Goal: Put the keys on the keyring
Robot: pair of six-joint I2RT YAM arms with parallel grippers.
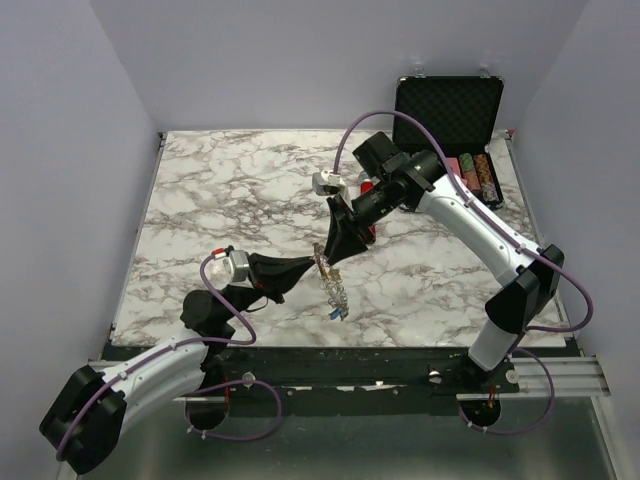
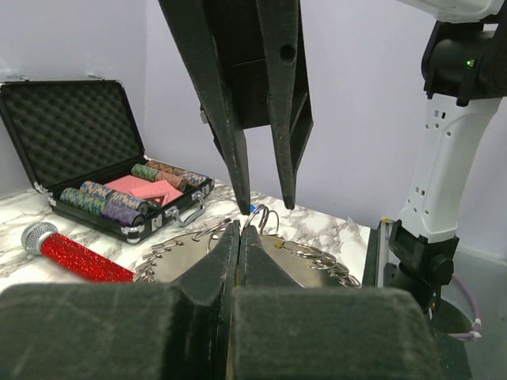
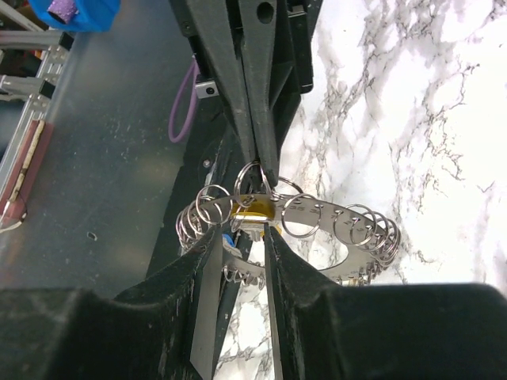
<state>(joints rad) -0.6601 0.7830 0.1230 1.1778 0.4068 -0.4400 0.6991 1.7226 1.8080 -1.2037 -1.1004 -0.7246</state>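
Observation:
The keyring (image 1: 335,295) is a flat silvery ring with many small wire loops round its rim, held on edge above the marble near the table's front. My left gripper (image 1: 314,263) is shut on its upper rim; in the left wrist view its fingers (image 2: 240,228) pinch the keyring (image 2: 317,265). My right gripper (image 3: 242,229) is open and reaches in from the far side, its tips straddling a wire loop just above a yellow-headed key (image 3: 252,210) that hangs from the keyring (image 3: 333,218). A blue-headed key (image 3: 228,238) hangs at the keyring's lower end. From the left wrist, the right gripper (image 2: 265,206) points down just above the ring.
An open black case (image 1: 448,110) with striped poker chips (image 1: 475,175) stands at the back right. A red cylinder (image 2: 75,257) lies on the marble beside the case (image 2: 71,134). The table's front edge and metal rail (image 1: 400,375) run just below the keyring.

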